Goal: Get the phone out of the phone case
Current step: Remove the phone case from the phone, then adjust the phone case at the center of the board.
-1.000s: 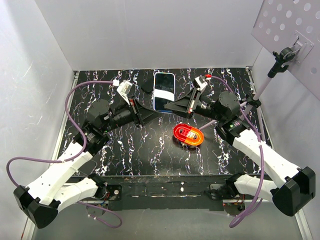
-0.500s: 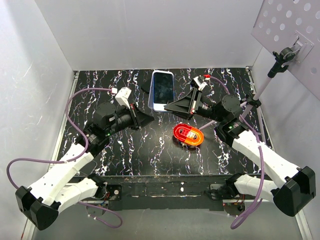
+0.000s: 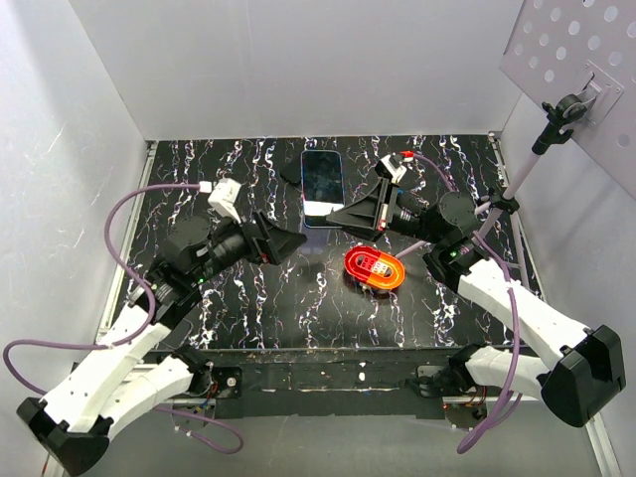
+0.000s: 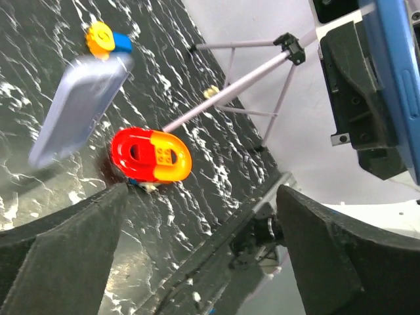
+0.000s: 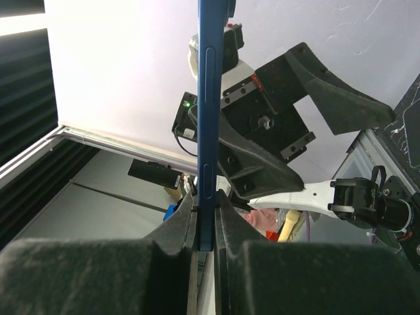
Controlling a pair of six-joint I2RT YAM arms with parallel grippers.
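My right gripper [image 3: 336,213] [image 5: 205,213] is shut on the lower end of the blue phone [image 3: 321,185] [image 5: 207,98], held up over the back middle of the table. In the right wrist view the phone shows edge-on between the pads. The left wrist view has its blue edge [image 4: 397,79] at upper right. A pale lavender phone case [image 4: 79,108], blurred, is apart from the phone, low over the marble table [image 4: 39,39]; I cannot make it out in the top view. My left gripper [image 3: 286,243] [image 4: 203,246] is open and holds nothing, left of the phone.
A red and yellow toy block [image 3: 374,268] [image 4: 151,154] lies right of centre. A small yellow and blue piece [image 4: 108,39] sits further off. A tripod [image 3: 517,179] [image 4: 262,72] stands at the right edge. White walls enclose the table.
My left gripper has opened and drawn back to the left and nearer. The pale case has come off the phone, which stays in my right gripper.
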